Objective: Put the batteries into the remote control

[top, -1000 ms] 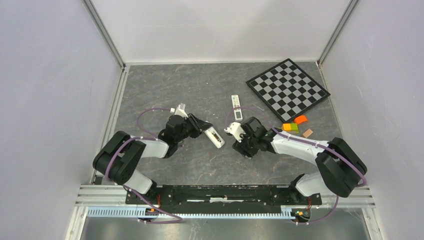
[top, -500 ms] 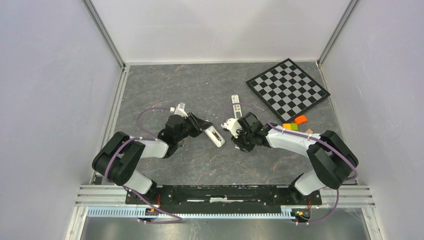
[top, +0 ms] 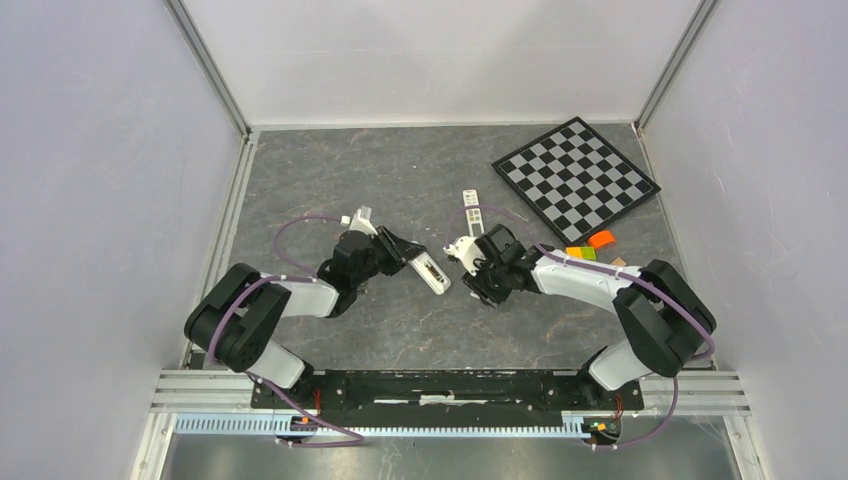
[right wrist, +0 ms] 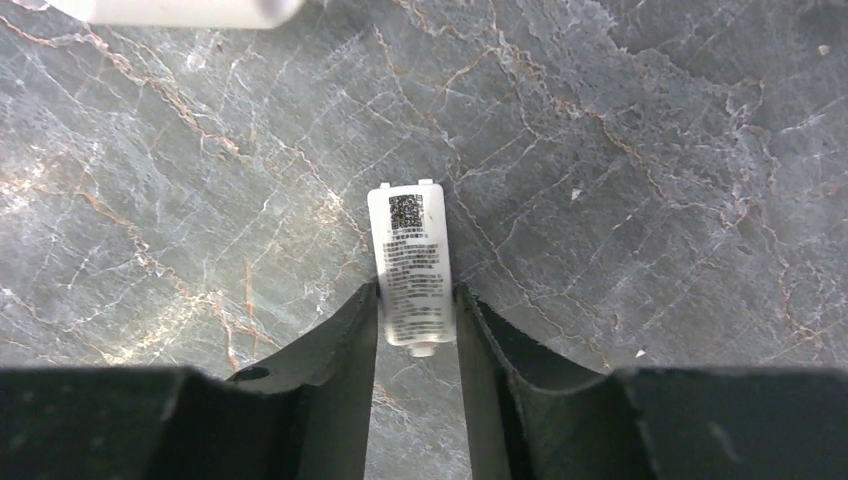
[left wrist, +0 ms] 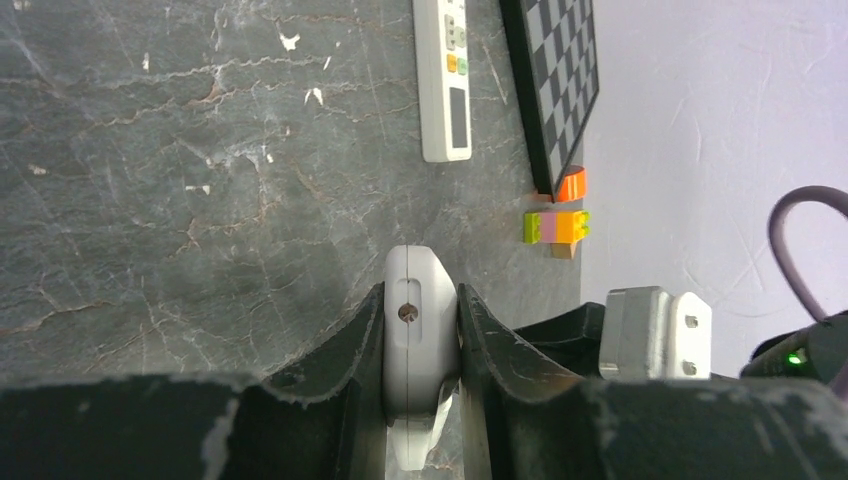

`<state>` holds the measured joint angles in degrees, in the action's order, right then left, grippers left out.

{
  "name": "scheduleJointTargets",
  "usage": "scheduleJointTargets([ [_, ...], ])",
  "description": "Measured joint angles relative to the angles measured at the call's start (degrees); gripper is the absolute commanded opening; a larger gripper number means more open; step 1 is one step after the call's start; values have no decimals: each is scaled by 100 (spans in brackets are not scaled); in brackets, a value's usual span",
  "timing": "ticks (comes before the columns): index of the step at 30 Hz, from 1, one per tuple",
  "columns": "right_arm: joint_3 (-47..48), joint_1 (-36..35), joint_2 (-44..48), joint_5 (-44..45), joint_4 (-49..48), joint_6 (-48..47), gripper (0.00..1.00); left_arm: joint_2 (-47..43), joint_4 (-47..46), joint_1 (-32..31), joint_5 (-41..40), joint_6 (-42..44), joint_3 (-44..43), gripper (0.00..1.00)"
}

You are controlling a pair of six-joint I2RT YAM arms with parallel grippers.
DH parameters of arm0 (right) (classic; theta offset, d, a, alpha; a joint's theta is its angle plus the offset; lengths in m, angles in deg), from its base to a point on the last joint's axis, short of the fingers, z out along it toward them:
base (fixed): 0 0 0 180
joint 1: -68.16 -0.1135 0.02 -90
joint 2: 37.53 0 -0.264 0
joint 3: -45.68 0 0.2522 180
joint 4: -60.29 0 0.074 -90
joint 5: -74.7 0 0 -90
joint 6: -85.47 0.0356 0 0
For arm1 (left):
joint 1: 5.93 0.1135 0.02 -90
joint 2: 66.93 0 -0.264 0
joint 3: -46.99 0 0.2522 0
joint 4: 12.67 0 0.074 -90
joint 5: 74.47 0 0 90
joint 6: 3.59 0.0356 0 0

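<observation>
My left gripper [top: 403,252] [left wrist: 420,300] is shut on a white remote control [top: 429,273] [left wrist: 421,330], clamping its two long sides. In the left wrist view I see it end-on. In the top view its free end points toward the right arm and a dark opening shows on its upper face. My right gripper [top: 480,288] [right wrist: 417,295] is closing on a small white cover piece [right wrist: 412,262] with a printed label, lying on the stone floor just right of the remote. No batteries show in any view.
A second white remote [top: 472,213] [left wrist: 445,80] lies on the floor behind the grippers. A chessboard [top: 575,180] [left wrist: 560,90] sits at the back right. Coloured bricks [top: 582,254] [left wrist: 556,226] lie beside the right forearm.
My right gripper has moved slightly left to the cover piece, then nearly stopped. The left arm and remote have not moved.
</observation>
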<state>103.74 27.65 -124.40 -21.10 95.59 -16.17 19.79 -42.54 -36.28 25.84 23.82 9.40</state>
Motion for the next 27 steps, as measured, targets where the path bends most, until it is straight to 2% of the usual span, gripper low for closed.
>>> scheduleJointTargets([
  [9,26,-2,-31,-57,37,66,30,87,573,-667,-944,-173,-66,19],
  [17,24,2,-31,-59,33,109,27,-61,1174,-957,-1779,-402,-236,48],
  [27,22,2,-28,-61,11,240,30,-739,2562,-1003,-2417,-721,-208,69],
])
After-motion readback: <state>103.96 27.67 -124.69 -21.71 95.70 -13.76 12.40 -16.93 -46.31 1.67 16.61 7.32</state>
